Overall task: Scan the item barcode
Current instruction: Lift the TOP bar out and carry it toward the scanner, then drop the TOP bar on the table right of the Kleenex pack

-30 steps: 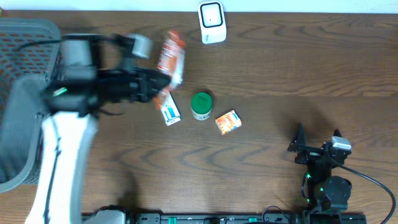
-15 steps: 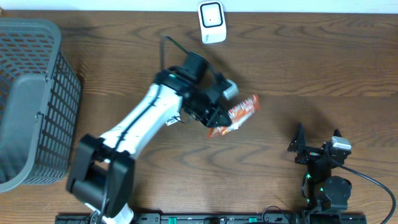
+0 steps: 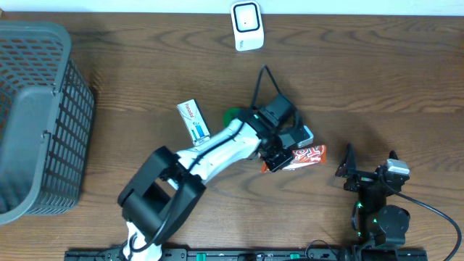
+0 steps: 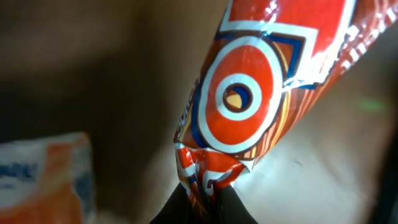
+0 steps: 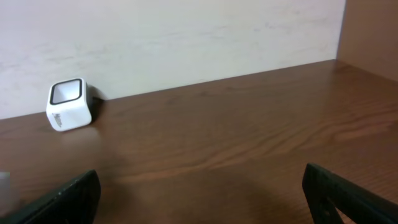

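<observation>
1. My left gripper [image 4: 204,202] is pinched shut on the crimped end seam of the snack packet [image 4: 249,93]. The fingers [image 4: 173,213] meet with only foil between them.
2. The packet's long axis runs straight out from my fingertips. From above, the packet [image 3: 307,155] lies sideways, with its free end pointing toward my right arm. I cannot tell whether it touches the wood.
3. The scanner [image 3: 247,25] sits at the far edge of the table. The packet is well apart from it, on my side and a little to its right.
4. My right gripper [image 3: 370,167] is spread wide and holds nothing. It is near the packet's free end and farther from the scanner than my left gripper [image 3: 279,161].
5. No barcode shows on the faces in view. I judge the next move is to open my left gripper and let the packet go on the table here.
6. A small box [image 3: 193,121] and a green lid [image 3: 230,114] lie on my side of the scanner. The basket [image 3: 36,116] is far to the scanner's left.
</observation>
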